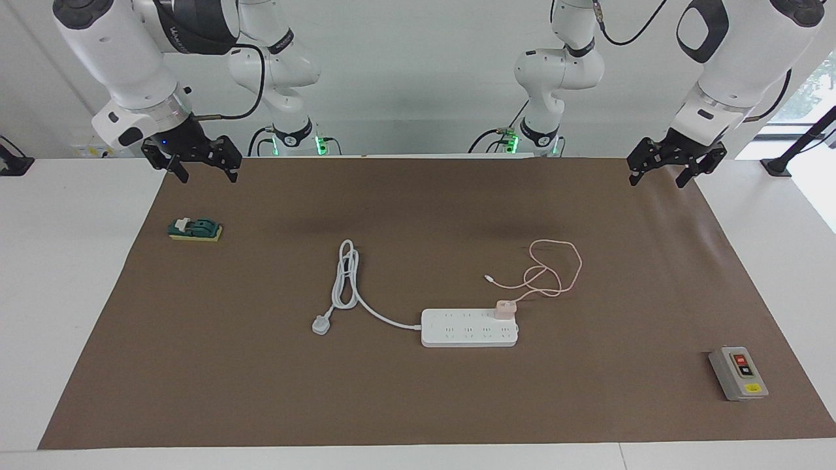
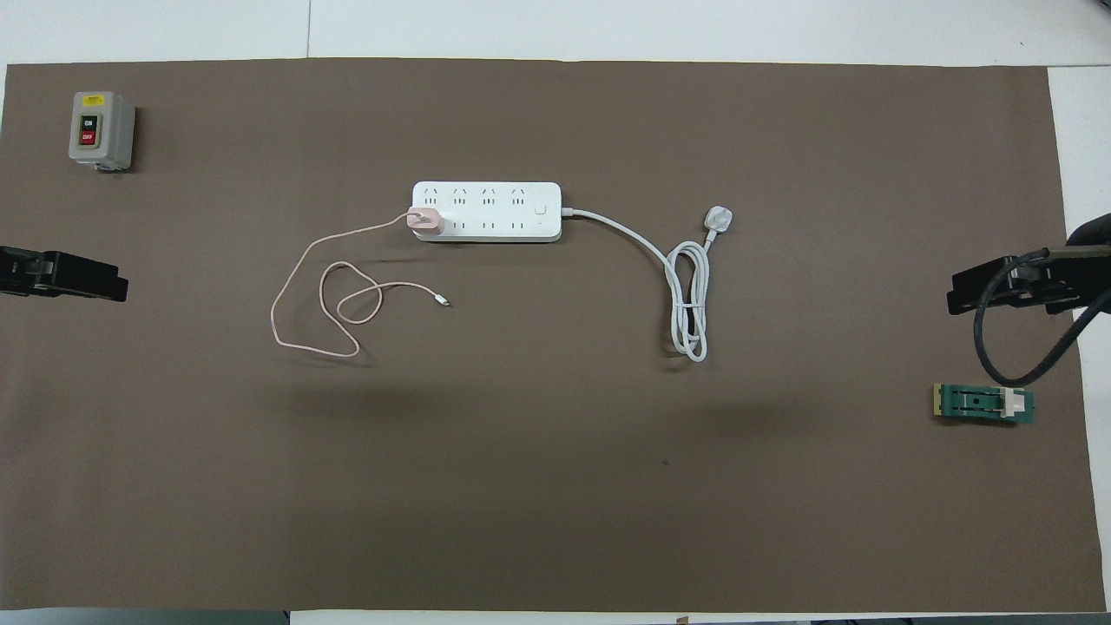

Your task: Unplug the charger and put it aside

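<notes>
The charger (image 1: 505, 309), a small pale pink cube, is plugged into the white power strip (image 1: 469, 328) at the strip's end toward the left arm, in the socket row nearer to the robots. It also shows in the overhead view (image 2: 425, 221), as does the strip (image 2: 499, 211). Its thin pink cable (image 1: 555, 267) lies in loose loops on the mat, nearer to the robots than the strip. My left gripper (image 1: 659, 177) hangs open and empty over the mat's edge at its own end, and the left arm waits. My right gripper (image 1: 204, 173) hangs open and empty over the mat's edge at its end.
The strip's thick white cord (image 1: 346, 274) lies coiled toward the right arm's end, its plug loose on the brown mat (image 1: 261, 391). A grey box with red and black buttons (image 1: 738, 373) sits at the left arm's end. A small green switch block (image 1: 196, 230) lies below my right gripper.
</notes>
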Tool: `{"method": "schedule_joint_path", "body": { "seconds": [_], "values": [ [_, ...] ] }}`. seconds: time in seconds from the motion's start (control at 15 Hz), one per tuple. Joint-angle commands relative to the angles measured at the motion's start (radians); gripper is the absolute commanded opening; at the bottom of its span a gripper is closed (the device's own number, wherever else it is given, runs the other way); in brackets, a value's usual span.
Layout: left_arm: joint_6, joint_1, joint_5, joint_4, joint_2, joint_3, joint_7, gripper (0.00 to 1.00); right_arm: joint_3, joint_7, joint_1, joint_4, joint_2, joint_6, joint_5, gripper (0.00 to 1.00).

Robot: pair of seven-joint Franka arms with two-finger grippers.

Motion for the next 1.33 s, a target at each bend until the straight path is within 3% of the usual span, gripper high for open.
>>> {"method": "schedule_joint_path", "body": {
  "seconds": [0.0,0.8,1.07,1.27],
  "values": [
    [0.008,-0.003,0.017,-0.006,-0.011,0.003,0.006,1.0,0.003,0.002,0.004,-0.006,-0.01,-0.004,-0.023,1.0],
    [0.008,-0.003,0.017,-0.006,-0.011,0.003,0.006,1.0,0.008,0.022,0.012,-0.014,-0.015,0.015,0.027,1.0],
    [0.007,-0.003,0.017,-0.006,-0.011,0.003,0.006,1.0,0.023,0.381,0.084,-0.003,0.011,0.022,0.049,1.0],
    [0.001,-0.003,0.017,-0.008,-0.012,0.003,0.005,1.0,0.023,0.694,0.101,0.032,0.086,0.023,0.18,1.0]
  ]
}}
